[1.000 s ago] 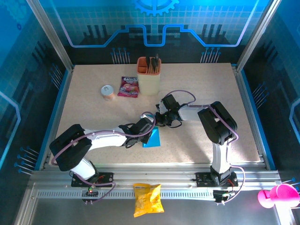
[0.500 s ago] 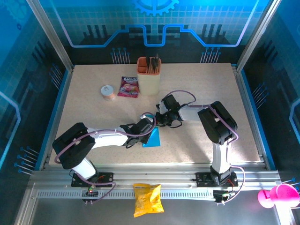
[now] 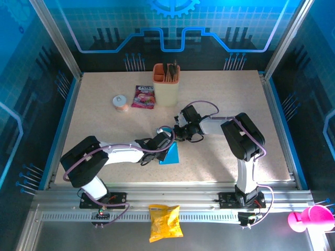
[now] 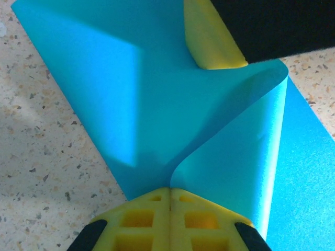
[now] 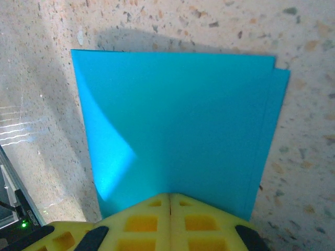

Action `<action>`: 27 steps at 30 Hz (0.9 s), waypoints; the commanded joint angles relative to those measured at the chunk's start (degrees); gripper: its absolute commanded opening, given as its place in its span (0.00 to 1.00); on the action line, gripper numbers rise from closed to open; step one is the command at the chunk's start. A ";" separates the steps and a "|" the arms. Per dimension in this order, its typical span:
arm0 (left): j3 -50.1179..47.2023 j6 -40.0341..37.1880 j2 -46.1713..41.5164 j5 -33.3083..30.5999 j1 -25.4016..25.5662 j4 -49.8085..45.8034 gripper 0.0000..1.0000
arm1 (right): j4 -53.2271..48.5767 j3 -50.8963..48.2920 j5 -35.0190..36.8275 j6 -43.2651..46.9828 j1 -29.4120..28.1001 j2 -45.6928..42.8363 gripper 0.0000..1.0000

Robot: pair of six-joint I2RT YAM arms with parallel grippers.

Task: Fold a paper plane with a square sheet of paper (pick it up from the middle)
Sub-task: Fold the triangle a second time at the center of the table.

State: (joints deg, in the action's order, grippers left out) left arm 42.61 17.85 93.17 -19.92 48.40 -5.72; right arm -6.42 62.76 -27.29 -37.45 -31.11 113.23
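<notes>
The square sheet of paper [image 3: 170, 155] is bright blue and lies folded double on the speckled table, just in front of both grippers. My left gripper [image 3: 167, 142] is shut at the paper's left edge. In the left wrist view a flap of the paper [image 4: 241, 157] curls up out of the seam of the left gripper [image 4: 170, 189]. One yellow finger of the right gripper [image 4: 209, 42] rests on the sheet at the flap's far end. My right gripper [image 3: 177, 134] is shut. In the right wrist view the paper [image 5: 178, 115] runs flat out from under the right gripper [image 5: 170, 194].
A beige cup [image 3: 166, 86] holding dark utensils stands at the back, with a pink-purple packet [image 3: 143, 97] and a small round tub [image 3: 121, 103] to its left. A yellow snack bag [image 3: 165, 222] lies on the near rail. A pink object [image 3: 309, 217] sits at the lower right.
The left arm's elbow has crept slightly right. Both grippers and the paper stay almost where they were.
</notes>
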 commanded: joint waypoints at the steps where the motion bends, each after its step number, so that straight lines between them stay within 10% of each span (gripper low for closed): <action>1: -0.73 0.15 1.22 0.02 -0.57 0.62 0.00 | -5.94 1.48 2.22 -0.43 1.04 -0.46 0.00; 27: -1.39 -0.19 1.70 0.42 -0.59 1.75 0.00 | 2.97 -9.76 3.13 -7.17 -5.78 -12.43 0.00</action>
State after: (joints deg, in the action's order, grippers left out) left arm 42.22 17.96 93.49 -19.92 48.25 -3.95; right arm -5.78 53.32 -24.45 -43.05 -35.88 99.68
